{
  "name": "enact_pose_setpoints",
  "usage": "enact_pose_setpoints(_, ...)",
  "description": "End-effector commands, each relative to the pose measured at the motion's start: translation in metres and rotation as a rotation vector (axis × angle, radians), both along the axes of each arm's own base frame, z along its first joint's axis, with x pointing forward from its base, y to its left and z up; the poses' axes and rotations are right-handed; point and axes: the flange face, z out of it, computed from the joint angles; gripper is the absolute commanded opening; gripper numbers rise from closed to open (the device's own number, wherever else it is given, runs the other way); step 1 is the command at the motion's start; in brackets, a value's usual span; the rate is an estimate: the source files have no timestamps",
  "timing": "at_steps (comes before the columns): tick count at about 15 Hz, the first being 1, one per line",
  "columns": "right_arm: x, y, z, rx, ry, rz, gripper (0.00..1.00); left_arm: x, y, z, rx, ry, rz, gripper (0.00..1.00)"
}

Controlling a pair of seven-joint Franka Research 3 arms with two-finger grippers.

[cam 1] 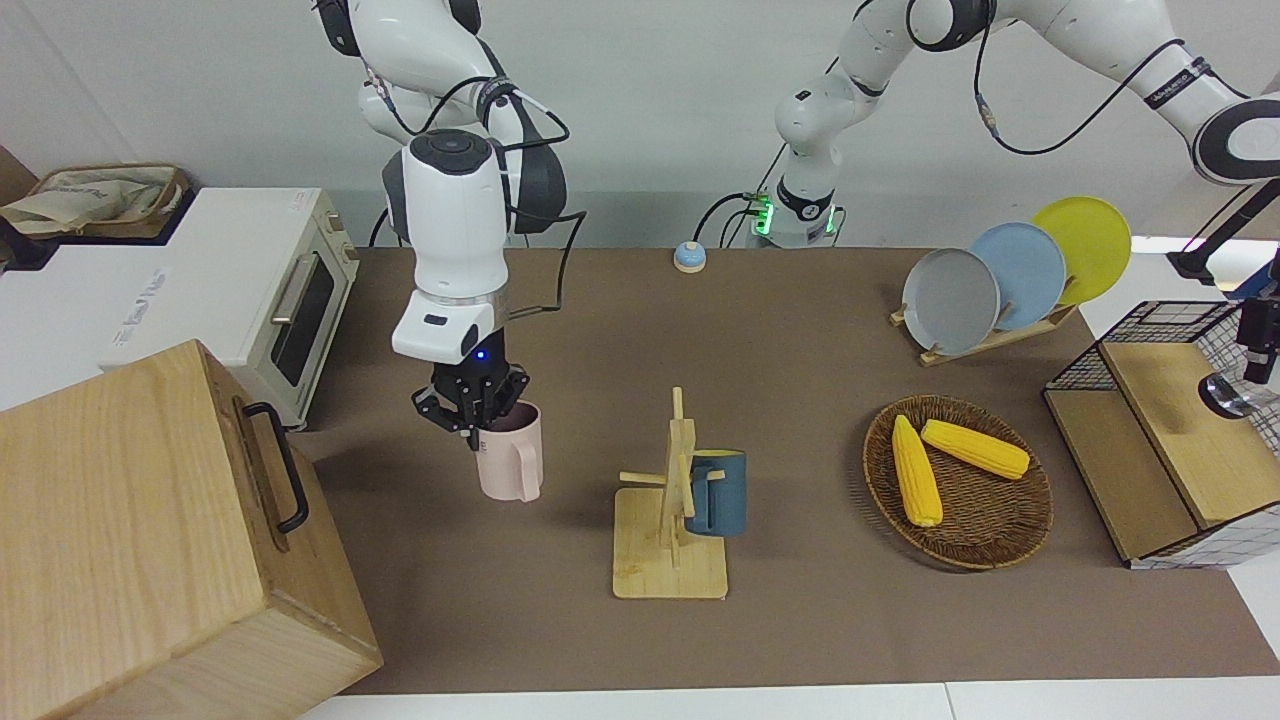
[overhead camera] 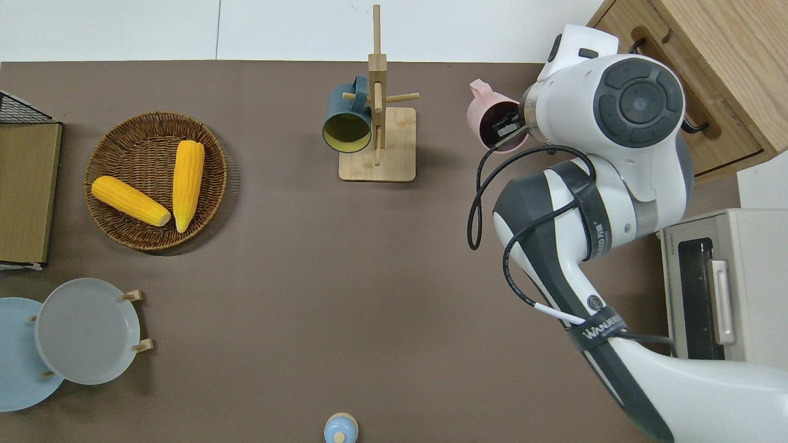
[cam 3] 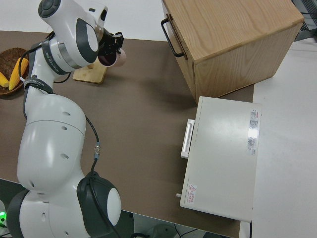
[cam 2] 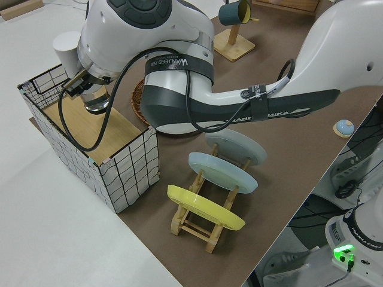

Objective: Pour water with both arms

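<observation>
A brown table mat [cam 1: 800, 620] carries everything, and places here are given from the wooden mug stand [cam 1: 672, 520] at its middle. Toward the right arm's end from the stand sit a large wooden box [cam 1: 150, 540] and a white toaster oven [cam 1: 260, 290]; toward the left arm's end lie a wicker basket [cam 1: 985, 530] holding two corn cobs [cam 1: 975, 448], a rack of plates [cam 1: 1000, 280] and a wire-sided crate [cam 2: 128, 167]. A dark blue mug [cam 1: 718, 492] hangs on the stand. The right gripper [cam 1: 470, 412] is clamped on the rim of a pink mug [cam 1: 512, 452], one finger inside and one outside, holding it upright beside the stand toward the right arm's end; in the front view it seems raised off the mat. The mug is pale pink with a dark inside and a loop handle. The left gripper [cam 2: 81, 86] reaches over the crate at a clear glass [cam 2: 96, 98] there; its fingers have closed on it. The step in hand looks like moving the pink mug into place and lifting the glass from the crate for the pour. To do it well, keep the pink mug level while it travels, and keep a firm hold on the glass, which will likely be slippery, while lifting it clear of the crate's wire wall.
</observation>
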Motion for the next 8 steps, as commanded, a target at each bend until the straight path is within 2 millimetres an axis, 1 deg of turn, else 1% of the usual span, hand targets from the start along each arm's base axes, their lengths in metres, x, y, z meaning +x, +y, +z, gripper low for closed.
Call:
enact_pose_setpoints(1, -0.031, 0.003, 0.002, -0.007, 0.148, -0.046, 0.0, -0.011, -0.017, 0.039, 0.006, 0.027, 0.026, 0.0)
enact_pose_setpoints(3, -0.044, 0.009, 0.0, 0.095, 0.238, -0.179, 0.0, -0.006, -0.045, 0.051, -0.005, 0.038, 0.042, 0.0)
enact_pose_setpoints(4, -0.048, 0.014, 0.0, 0.128, 0.264, -0.226, 0.0, -0.007, -0.056, 0.054, -0.005, 0.048, 0.054, 0.0)
enact_pose_setpoints(5, -0.054, 0.025, -0.002, 0.143, 0.283, -0.251, 0.0, -0.008, -0.069, 0.059, 0.005, 0.062, 0.066, 0.0)
enact_pose_setpoints(6, -0.062, 0.042, -0.005, 0.154, 0.298, -0.275, 0.0, -0.01, -0.083, 0.065, 0.021, 0.075, 0.074, 0.0)
enact_pose_setpoints(8, -0.074, 0.071, -0.013, 0.174, 0.32, -0.361, 0.0, -0.019, -0.107, 0.069, 0.016, 0.101, 0.086, 0.0)
